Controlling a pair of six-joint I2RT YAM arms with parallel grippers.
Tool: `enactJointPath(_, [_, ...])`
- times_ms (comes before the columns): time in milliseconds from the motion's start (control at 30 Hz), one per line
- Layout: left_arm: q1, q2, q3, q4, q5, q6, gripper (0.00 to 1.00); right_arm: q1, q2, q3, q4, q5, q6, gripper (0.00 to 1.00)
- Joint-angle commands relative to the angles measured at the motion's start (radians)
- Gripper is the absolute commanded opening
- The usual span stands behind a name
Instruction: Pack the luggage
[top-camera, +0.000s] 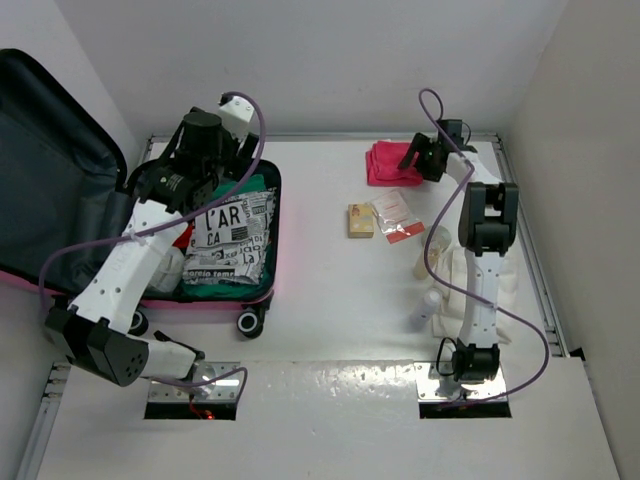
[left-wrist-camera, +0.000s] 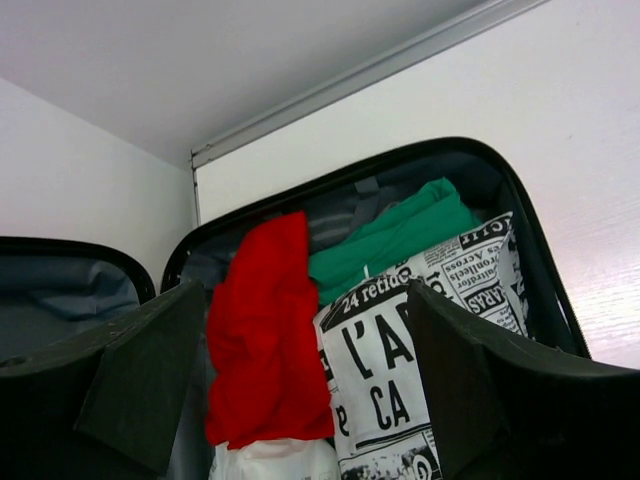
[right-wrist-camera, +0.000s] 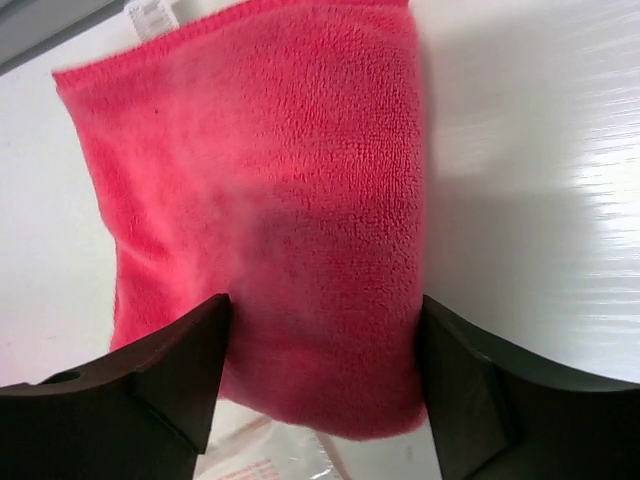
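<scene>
The pink luggage lies open at the left, its dark grey lid raised. Inside lie a black-and-white newsprint cloth, a green garment, a red garment and a white bag. My left gripper hovers open and empty over the case. My right gripper is open, its jaws either side of the near end of a folded pink towel at the back of the table; the towel also shows in the top view.
A small yellow box and a clear packet with red print lie in front of the towel. White bottles and pale soft items stand around the right arm's base. Walls close the table at the back and right.
</scene>
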Motion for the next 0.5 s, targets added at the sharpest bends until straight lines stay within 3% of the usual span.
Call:
enactJointPath(0, [-0.005, -0.032, -0.012, 0.011, -0.02, 0.017, 0.86, 0.026, 0.025, 0.043, 0.016, -0.022, -0.007, 0.71])
enactJointPath(133, [-0.005, -0.041, -0.021, 0.011, -0.04, 0.026, 0.86, 0.037, 0.03, 0.041, 0.018, 0.009, -0.021, 0.49])
enactJointPath(167, [-0.005, -0.041, -0.032, 0.011, -0.04, 0.026, 0.86, 0.037, 0.028, 0.043, 0.016, 0.018, -0.023, 0.3])
enactJointPath(267, [-0.005, -0.041, -0.044, 0.011, -0.04, 0.017, 0.86, 0.031, -0.008, 0.035, 0.018, 0.029, -0.029, 0.12])
enactJointPath(400, [-0.005, -0.051, -0.082, 0.022, -0.04, -0.024, 0.87, 0.019, -0.087, 0.031, 0.033, -0.088, -0.049, 0.0])
enactJointPath(467, [0.022, -0.051, -0.092, 0.033, -0.04, -0.059, 0.87, 0.019, -0.156, 0.037, 0.048, -0.112, -0.049, 0.0])
